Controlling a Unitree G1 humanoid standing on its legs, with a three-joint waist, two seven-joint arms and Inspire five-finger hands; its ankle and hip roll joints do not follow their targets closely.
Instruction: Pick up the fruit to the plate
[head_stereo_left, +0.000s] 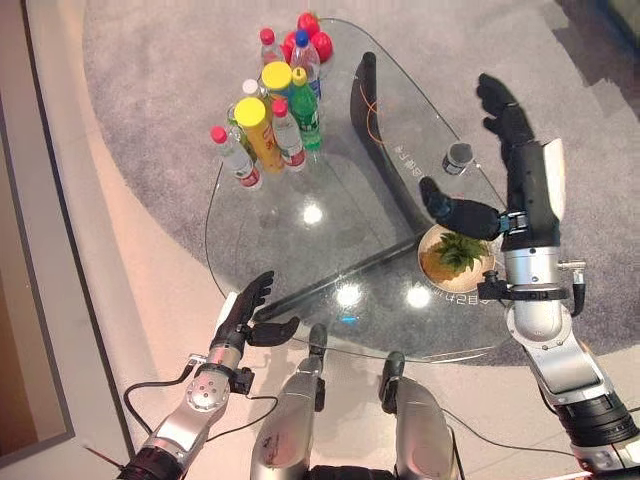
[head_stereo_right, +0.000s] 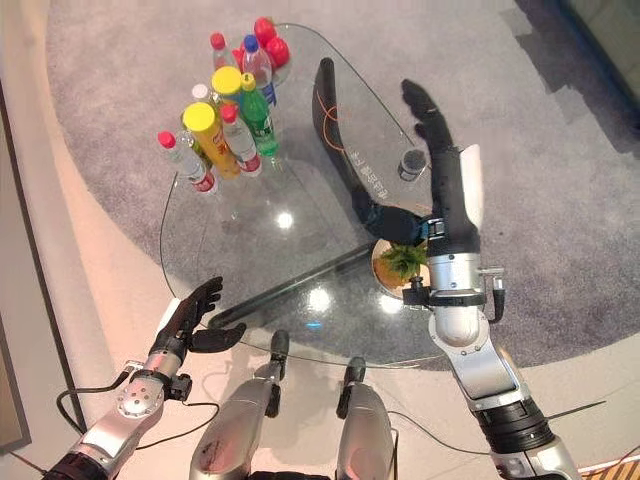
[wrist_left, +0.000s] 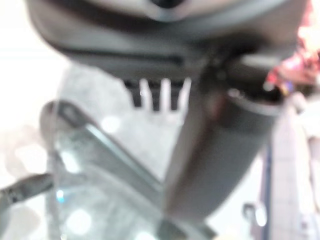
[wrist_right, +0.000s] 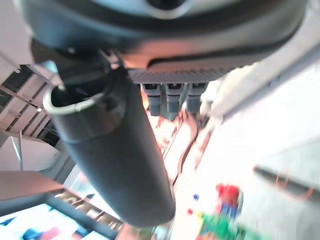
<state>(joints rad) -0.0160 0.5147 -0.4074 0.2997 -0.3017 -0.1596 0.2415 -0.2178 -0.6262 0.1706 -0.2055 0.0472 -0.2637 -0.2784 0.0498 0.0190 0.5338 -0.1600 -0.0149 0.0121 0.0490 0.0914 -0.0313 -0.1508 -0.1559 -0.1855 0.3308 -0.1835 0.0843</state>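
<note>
Red round fruit (head_stereo_left: 309, 24) lies at the far end of the glass table (head_stereo_left: 330, 240), behind a cluster of bottles. A pale round plate (head_stereo_left: 430, 265) with a green leafy thing on it sits near the table's right front edge. My right hand (head_stereo_left: 523, 165) is raised above that side, open, with straight fingers pointing away and the thumb (head_stereo_left: 455, 212) spread over the plate; it holds nothing. My left hand (head_stereo_left: 243, 316) is open and empty at the table's near left edge. The right wrist view shows the thumb (wrist_right: 115, 160) standing out, with nothing held.
Several plastic bottles (head_stereo_left: 270, 125) with red, yellow, blue and green caps stand at the far left of the table. A small dark cylinder (head_stereo_left: 457, 157) stands on the right side. A black support (head_stereo_left: 365, 95) runs beneath the glass. Grey carpet (head_stereo_left: 150, 90) surrounds the table.
</note>
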